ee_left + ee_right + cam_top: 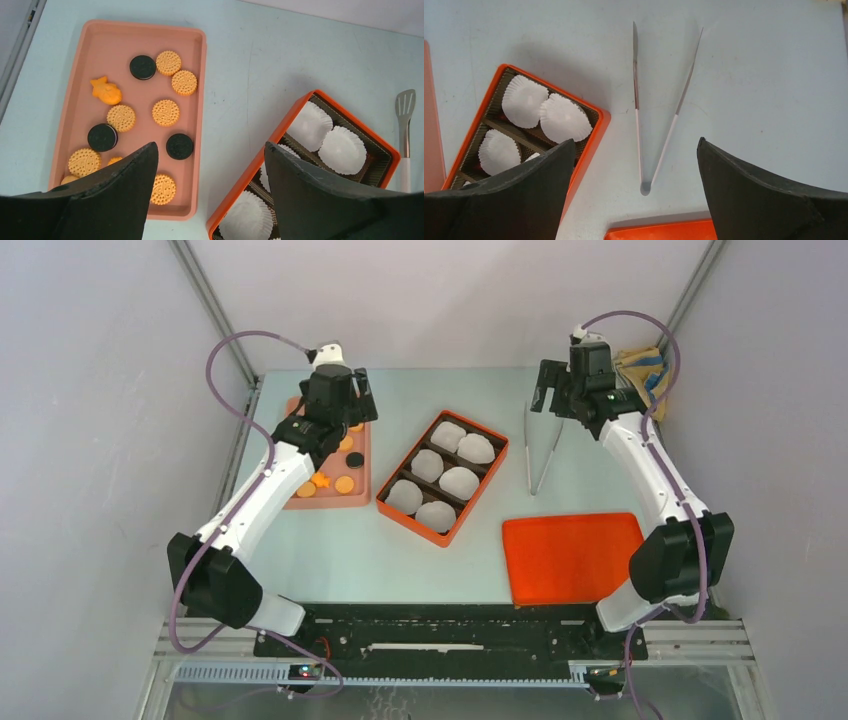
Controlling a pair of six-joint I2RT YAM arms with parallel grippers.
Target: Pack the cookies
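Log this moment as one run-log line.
left gripper open above cookies | right gripper open above tongs | paper cups in box empty | nothing held

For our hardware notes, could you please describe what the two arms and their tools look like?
Left arm and right arm: white links, black joints, a purple cable looping along each. The left tool and right tool have broad, black, wedge-shaped fingers.
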